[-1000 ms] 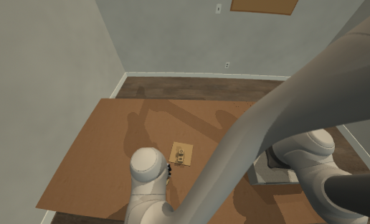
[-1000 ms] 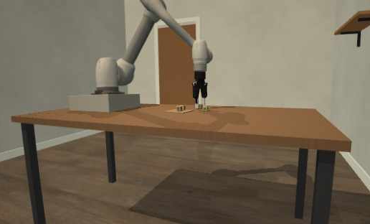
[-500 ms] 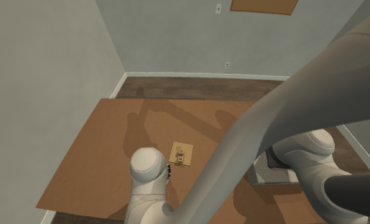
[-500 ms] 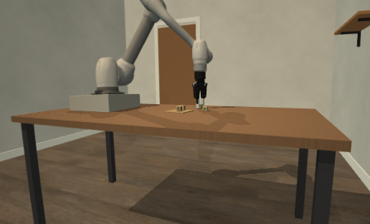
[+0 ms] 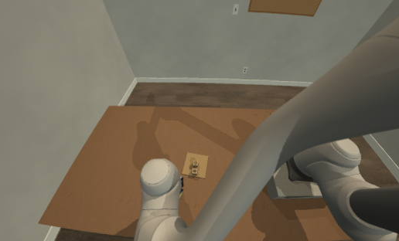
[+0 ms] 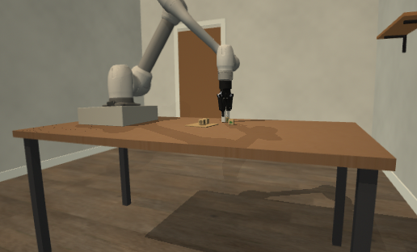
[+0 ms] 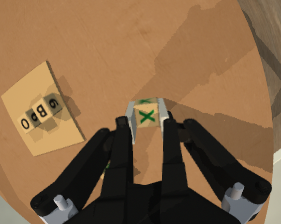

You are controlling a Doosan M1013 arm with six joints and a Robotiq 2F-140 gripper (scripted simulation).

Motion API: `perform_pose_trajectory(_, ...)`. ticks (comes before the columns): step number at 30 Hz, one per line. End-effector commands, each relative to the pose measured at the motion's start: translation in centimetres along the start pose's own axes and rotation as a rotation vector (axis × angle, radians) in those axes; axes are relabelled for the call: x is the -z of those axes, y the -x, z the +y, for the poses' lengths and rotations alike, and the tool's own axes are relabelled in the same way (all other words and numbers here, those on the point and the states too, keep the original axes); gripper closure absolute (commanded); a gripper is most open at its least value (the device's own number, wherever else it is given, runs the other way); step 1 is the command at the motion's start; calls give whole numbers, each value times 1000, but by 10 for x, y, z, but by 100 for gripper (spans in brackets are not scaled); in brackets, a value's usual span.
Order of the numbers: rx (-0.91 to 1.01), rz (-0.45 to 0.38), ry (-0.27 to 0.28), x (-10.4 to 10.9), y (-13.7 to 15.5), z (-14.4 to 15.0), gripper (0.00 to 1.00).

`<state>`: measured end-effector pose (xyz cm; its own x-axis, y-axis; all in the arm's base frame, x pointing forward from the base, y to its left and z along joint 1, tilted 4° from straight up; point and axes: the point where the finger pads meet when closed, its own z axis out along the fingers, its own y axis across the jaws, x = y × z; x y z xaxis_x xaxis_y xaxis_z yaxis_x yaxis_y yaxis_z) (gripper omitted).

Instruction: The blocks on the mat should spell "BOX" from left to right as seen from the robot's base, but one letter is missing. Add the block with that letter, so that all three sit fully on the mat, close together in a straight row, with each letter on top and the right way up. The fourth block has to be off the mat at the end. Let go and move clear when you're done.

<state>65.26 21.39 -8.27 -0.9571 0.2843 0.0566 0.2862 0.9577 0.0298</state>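
Observation:
The tan mat carries two blocks, the B block and the O block, close together in a row with letters on top. My gripper is off the mat, low at the table, with a pad against each side of the X block. The X block shows a green X on top. A fourth block stands beside the gripper, off the mat; the left finger hides most of it in the wrist view, and its letter is not readable there.
The brown table bears everything. The robot's pale base block stands on it, on the far side of the mat from the gripper. The arm crosses above the table in the top view and hides part of it.

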Motion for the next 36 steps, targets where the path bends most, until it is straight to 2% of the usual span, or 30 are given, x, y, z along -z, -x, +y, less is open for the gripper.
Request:
perform_pose_trajectory(1,-6,2,4,-2,-3,3,84)
perform_pose_trajectory(30,-6,2,4,1,-3,3,84)
perform_pose_trajectory(36,-6,2,4,31,-3,3,84)
